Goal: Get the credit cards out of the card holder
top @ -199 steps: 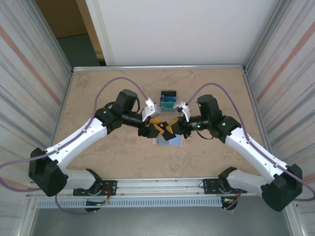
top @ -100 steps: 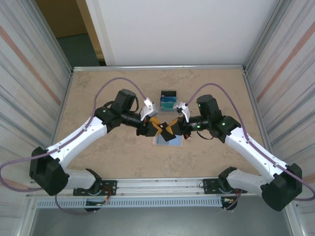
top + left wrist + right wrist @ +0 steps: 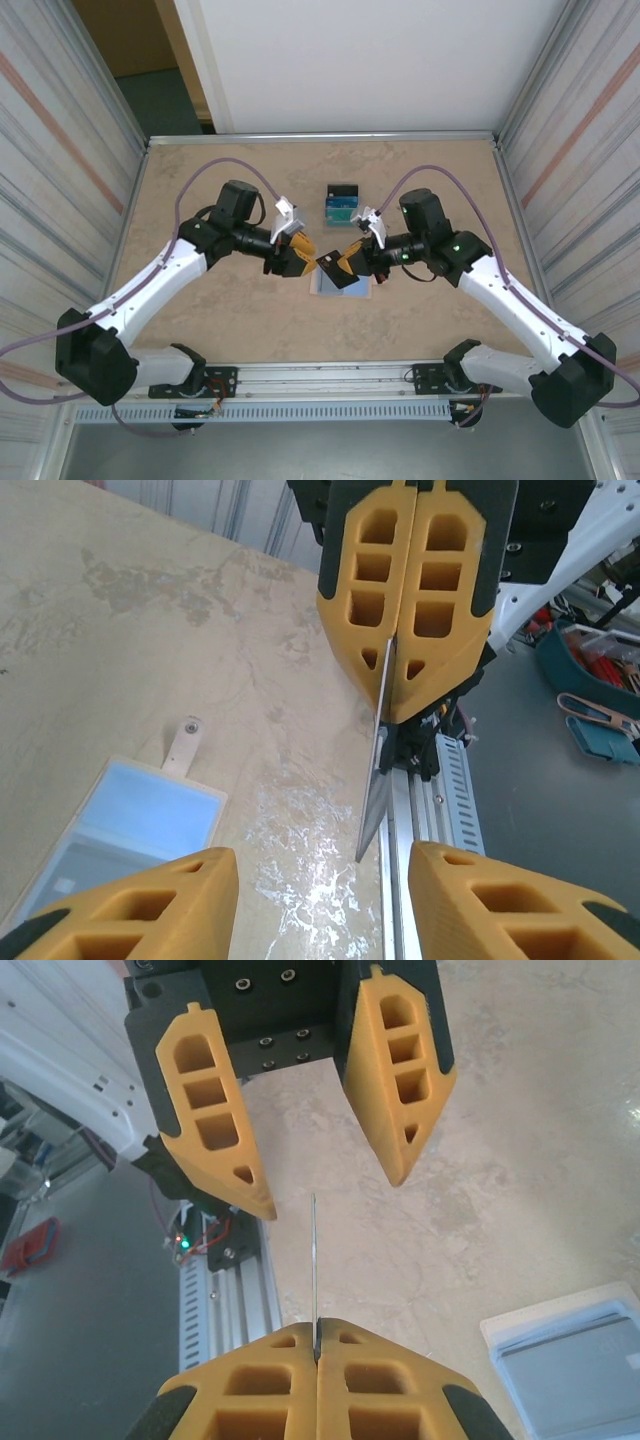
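Leftward, away from the card holder (image 3: 346, 284), we see our left pincer (image 3: 302, 256) has drawn back since a second ago, and its fingers (image 3: 128, 912) now stand part open with nothing gripped between them. Our right pincer (image 3: 345, 262) is clamped flat on one dark credit card (image 3: 329, 263), which juts edge-on into the air high above the card holder, pointing toward the left pincer. That card holder lies unfolded on the worktop (image 3: 250, 320) below both pincers, pale blue lining up and snap tab (image 3: 185, 742) sticking out, with a small pile of cards (image 3: 342, 201) well beyond it.
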